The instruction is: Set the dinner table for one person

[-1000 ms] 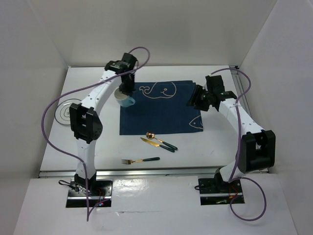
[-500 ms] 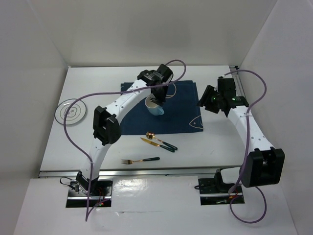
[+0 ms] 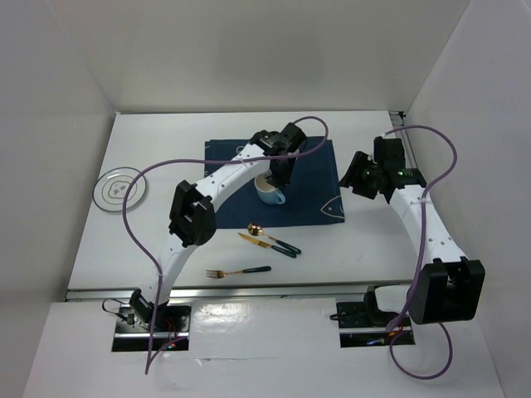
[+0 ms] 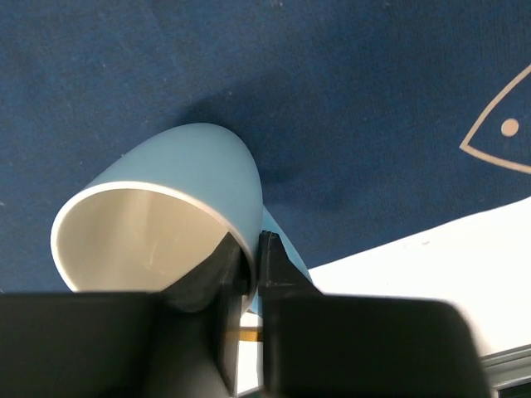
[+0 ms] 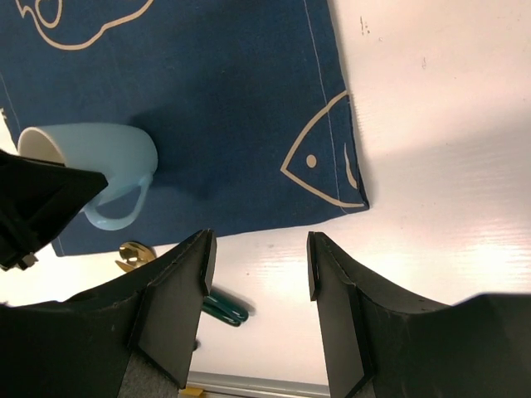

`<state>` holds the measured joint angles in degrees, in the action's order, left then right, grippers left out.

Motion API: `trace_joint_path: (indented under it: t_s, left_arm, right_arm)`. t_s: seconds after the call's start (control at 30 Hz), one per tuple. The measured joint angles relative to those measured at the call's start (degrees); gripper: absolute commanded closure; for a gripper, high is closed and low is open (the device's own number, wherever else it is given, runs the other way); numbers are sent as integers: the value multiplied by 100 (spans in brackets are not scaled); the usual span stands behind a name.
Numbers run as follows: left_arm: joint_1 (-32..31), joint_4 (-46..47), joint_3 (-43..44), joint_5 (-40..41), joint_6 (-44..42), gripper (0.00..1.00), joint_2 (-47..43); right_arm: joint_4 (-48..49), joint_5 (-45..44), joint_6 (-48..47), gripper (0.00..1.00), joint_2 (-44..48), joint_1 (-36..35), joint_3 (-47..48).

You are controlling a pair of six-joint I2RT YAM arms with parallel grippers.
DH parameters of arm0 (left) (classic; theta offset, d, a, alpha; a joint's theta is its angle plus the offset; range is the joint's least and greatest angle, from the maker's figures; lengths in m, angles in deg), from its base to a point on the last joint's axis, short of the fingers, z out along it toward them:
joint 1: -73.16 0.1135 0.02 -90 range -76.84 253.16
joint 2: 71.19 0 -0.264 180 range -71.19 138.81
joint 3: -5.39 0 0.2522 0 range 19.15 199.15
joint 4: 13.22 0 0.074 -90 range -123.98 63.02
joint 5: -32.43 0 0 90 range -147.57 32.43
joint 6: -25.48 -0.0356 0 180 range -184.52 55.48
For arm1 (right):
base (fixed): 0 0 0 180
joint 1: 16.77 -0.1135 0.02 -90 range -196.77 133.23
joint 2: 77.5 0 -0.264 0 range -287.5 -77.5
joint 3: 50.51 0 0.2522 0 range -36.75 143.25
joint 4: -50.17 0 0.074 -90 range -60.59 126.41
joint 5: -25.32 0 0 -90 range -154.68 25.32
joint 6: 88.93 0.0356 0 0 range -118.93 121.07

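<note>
My left gripper is shut on the rim of a light blue mug, one finger inside and one outside. The mug is low over the middle of the navy fish-print placemat on the white dinner table. I cannot tell whether it touches the cloth. In the left wrist view the mug is tilted, pinched in my gripper above the placemat. My right gripper is open and empty off the mat's right edge. In the right wrist view it hovers over bare table, with the mug at left.
A round plate lies at the table's left. A gold spoon and a knife with green handles lie just in front of the mat, and a fork lies nearer the front rail. White walls enclose three sides.
My left arm carried the mug from the placemat's left edge rightward to its middle and a little nearer. My right arm drew back to the right, off the placemat.
</note>
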<state>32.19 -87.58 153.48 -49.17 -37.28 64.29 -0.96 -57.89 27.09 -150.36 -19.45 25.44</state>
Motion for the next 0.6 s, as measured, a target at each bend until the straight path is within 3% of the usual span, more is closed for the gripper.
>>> trace_joint_path:
  t_s: [0.03, 0.13, 0.4, 0.6]
  left_arm:
    - [-4, -2, 7, 13, -7, 65, 9]
    - [-4, 11, 7, 28, 0, 50, 15]
    - [17, -181, 245, 229, -15, 37, -205]
    - [599, -247, -142, 275, -11, 34, -1547]
  right_arm:
    - [0, 13, -2, 41, 0, 0, 0]
    - [-2, 81, -4, 41, 0, 0, 0]
    - [76, 511, -48, 38, -157, -4, 92]
    - [129, 625, -76, 24, -975, -649, 748]
